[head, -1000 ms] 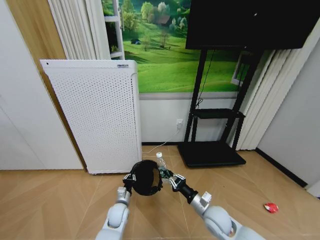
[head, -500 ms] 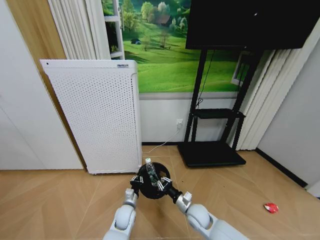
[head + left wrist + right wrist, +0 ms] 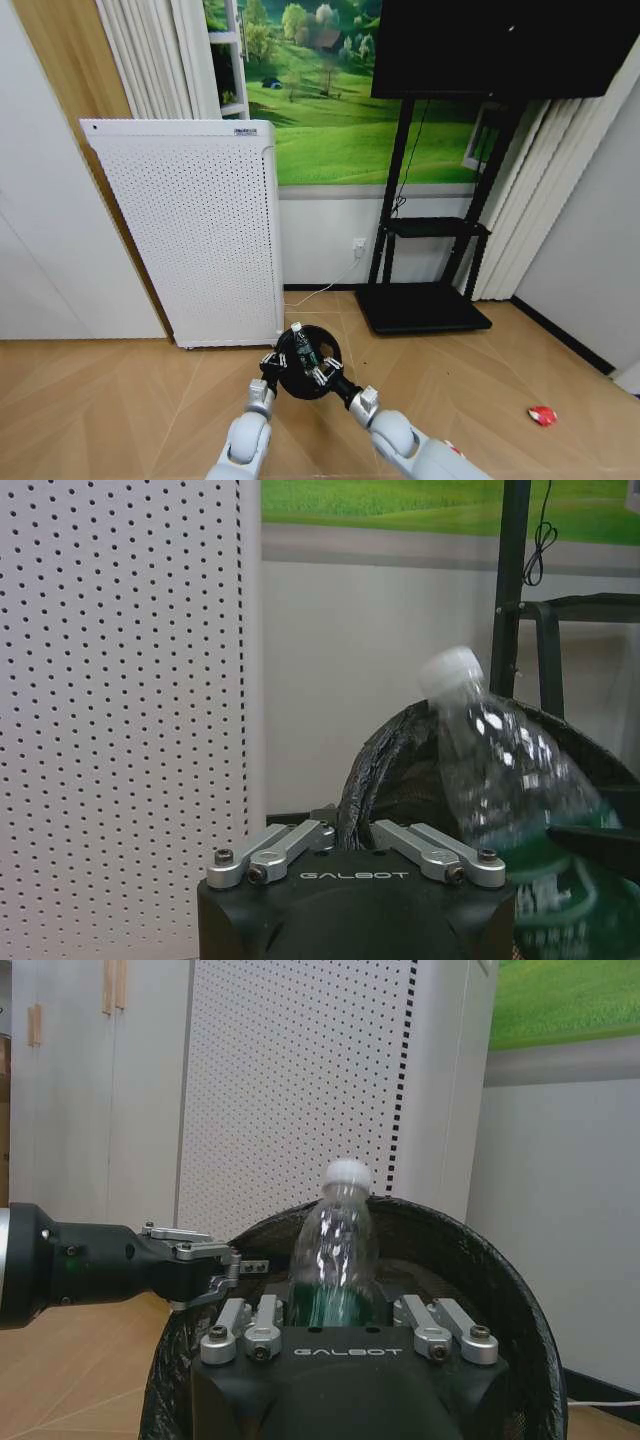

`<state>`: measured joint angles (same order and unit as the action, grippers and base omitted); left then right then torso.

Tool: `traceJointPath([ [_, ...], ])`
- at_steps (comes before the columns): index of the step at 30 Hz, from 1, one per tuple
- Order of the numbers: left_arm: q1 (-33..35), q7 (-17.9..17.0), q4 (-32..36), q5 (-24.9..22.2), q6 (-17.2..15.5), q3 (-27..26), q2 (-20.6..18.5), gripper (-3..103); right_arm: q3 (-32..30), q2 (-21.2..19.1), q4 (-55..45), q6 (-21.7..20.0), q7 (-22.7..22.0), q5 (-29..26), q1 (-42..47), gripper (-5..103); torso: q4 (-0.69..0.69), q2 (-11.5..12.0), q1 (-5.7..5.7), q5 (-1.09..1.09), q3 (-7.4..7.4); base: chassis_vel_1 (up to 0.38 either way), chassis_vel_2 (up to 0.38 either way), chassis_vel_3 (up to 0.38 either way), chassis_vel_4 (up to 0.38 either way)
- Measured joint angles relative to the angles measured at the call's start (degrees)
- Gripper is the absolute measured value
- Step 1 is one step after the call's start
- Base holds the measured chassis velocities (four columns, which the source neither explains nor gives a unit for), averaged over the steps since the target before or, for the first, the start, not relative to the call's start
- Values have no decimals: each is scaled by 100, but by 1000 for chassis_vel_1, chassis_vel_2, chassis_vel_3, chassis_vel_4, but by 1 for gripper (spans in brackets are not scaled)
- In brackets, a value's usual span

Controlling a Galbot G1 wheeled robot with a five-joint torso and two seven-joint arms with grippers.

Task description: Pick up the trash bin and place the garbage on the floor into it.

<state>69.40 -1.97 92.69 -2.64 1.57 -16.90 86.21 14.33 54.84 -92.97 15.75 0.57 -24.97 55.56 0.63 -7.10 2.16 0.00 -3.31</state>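
Observation:
My left gripper (image 3: 270,366) is shut on the rim of the black mesh trash bin (image 3: 328,350), holding it above the wooden floor (image 3: 120,400). In the left wrist view the bin's rim (image 3: 352,780) sits between that gripper's (image 3: 355,826) fingers. My right gripper (image 3: 320,374) is opening around a clear plastic bottle (image 3: 302,349) with a green label, a piece of the garbage, upright inside the bin's mouth. The right wrist view shows the bottle (image 3: 335,1245) between the right gripper's (image 3: 335,1312) fingers, ringed by the bin (image 3: 470,1260), with the left gripper (image 3: 215,1265) at the rim. A red crumpled item (image 3: 542,415) lies on the floor at right.
A tall white perforated appliance (image 3: 190,230) stands against the wall just behind the bin. A black TV stand (image 3: 425,300) is at the back right, and a white cable (image 3: 310,295) runs along the floor between them. Open floor lies to both sides.
My right gripper has carried the bottle leftward from beside the bin into its mouth. The bin in my left gripper has shifted slightly to the right.

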Motion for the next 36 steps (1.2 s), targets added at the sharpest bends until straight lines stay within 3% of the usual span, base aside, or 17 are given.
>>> traceJointPath([
  [13, 11, 10, 44, -1, 0, 16, 0, 5, -114, -69, -38, -10, -120, -3, 6, 95, 0, 0, 0, 0, 0, 0, 0, 0, 0],
  [22, 138, 35, 217, -24, 0, -201, -157, 5, -724, -225, -144, -417, -364, -277, 196, 100, 0, 0, 0, 0, 0, 0, 0, 0, 0],
  [24, 228, 42, 343, -64, 1, -346, -248, 5, -1111, -260, -217, -577, -462, -388, 337, 100, 0, 0, 0, 0, 0, 0, 0, 0, 0],
  [32, 649, 40, 926, -164, 2, -962, -456, 5, -2225, -145, -505, -1410, -1430, -830, 741, 100, -1, 0, 0, 1, 0, 0, 0, 0, 0],
  [36, 928, 42, 1254, -168, 14, -1316, -457, 5, -2395, -119, -451, -1609, -1708, -856, 767, 100, 0, 0, 0, 0, 0, 0, 0, 0, 0],
])
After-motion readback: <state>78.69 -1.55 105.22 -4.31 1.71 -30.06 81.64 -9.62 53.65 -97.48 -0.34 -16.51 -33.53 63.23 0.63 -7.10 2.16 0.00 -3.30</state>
